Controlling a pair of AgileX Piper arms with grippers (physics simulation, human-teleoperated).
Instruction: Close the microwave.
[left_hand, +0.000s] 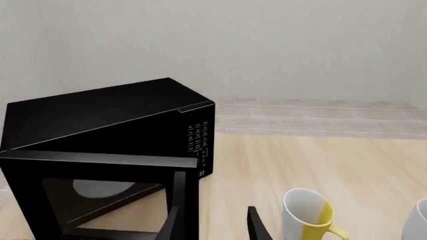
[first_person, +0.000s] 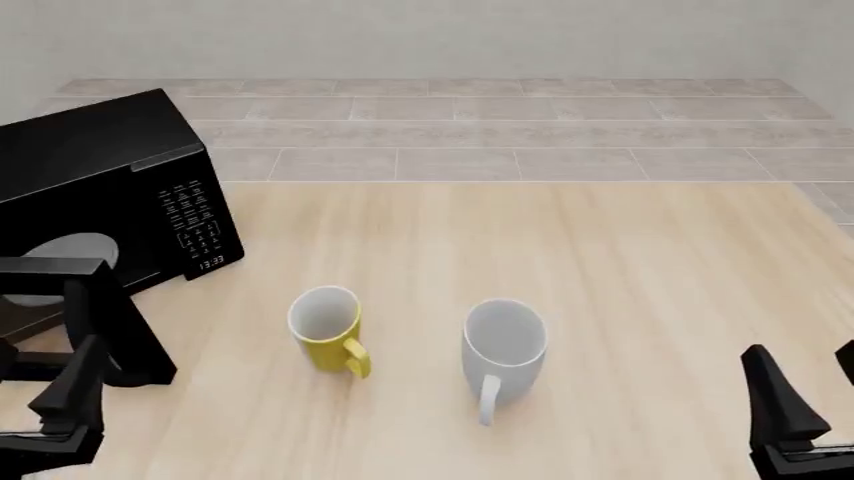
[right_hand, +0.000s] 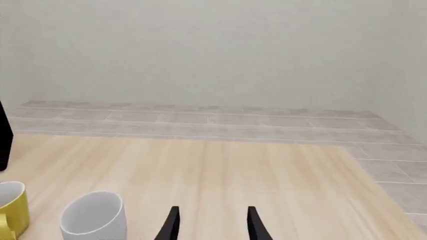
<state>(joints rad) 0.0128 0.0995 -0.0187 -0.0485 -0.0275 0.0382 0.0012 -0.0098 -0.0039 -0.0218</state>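
Front view showed the microwave (first_person: 114, 190) at the desk's (first_person: 601, 270) far left, its door (first_person: 100, 320) swung open. The left claw (first_person: 67, 405), fingers apart and empty, sat just beside the door; the right claw (first_person: 801, 400) hung apart, idle. Approach step: next, push the door shut.

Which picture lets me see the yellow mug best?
The front view: the whole yellow mug stands on the table beside the white mug, handle and opening visible. The left wrist view shows it cut off at the frame's edge. The right wrist view catches only a sliver.
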